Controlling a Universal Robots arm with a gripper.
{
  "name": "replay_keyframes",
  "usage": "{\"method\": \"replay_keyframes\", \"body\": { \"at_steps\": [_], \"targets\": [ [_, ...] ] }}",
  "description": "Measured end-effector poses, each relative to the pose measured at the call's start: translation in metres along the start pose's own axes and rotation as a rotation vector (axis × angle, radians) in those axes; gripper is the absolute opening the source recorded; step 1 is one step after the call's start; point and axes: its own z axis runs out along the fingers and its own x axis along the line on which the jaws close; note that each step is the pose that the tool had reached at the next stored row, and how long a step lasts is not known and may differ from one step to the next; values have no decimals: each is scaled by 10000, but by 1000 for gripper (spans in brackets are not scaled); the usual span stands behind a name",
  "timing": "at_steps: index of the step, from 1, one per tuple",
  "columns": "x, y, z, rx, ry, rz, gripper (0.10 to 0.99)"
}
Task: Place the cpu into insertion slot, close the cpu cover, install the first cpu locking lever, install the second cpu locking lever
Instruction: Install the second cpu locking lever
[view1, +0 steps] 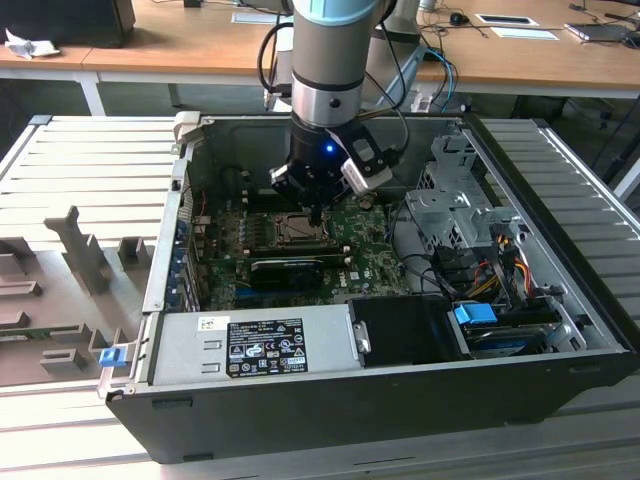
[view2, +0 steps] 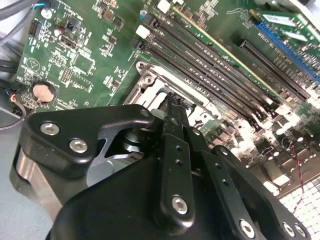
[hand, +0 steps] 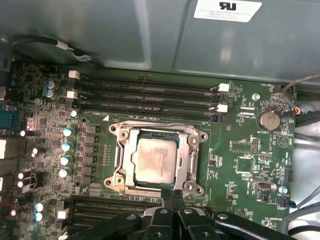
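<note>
Hovering at the insertion slot (hand: 156, 160) edge, gripper (hand: 173, 196) fingers pressed together, holding nothing. cpu (hand: 156, 159) seated in the socket, cpu cover (hand: 192, 159) down around it.

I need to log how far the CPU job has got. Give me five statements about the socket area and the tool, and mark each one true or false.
1. The cpu lies in the insertion slot. True.
2. The cpu cover is down around the chip, whose metal top shows through its window. True.
3. The tool carries the chip above the board. False: its fingertips are together, with nothing between them, at the socket's edge.
4. In the exterior view, the tool hangs over the drive cage. False: it is down over the socket on the green board.
5. A round coin battery sits on the board. True.
</note>
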Motion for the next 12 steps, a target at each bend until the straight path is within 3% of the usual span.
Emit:
{"method": "replay_keyframes", "body": {
  "at_steps": [12],
  "targets": [
    [6, -57, 18, -22, 7, 1, 106]
  ]
}}
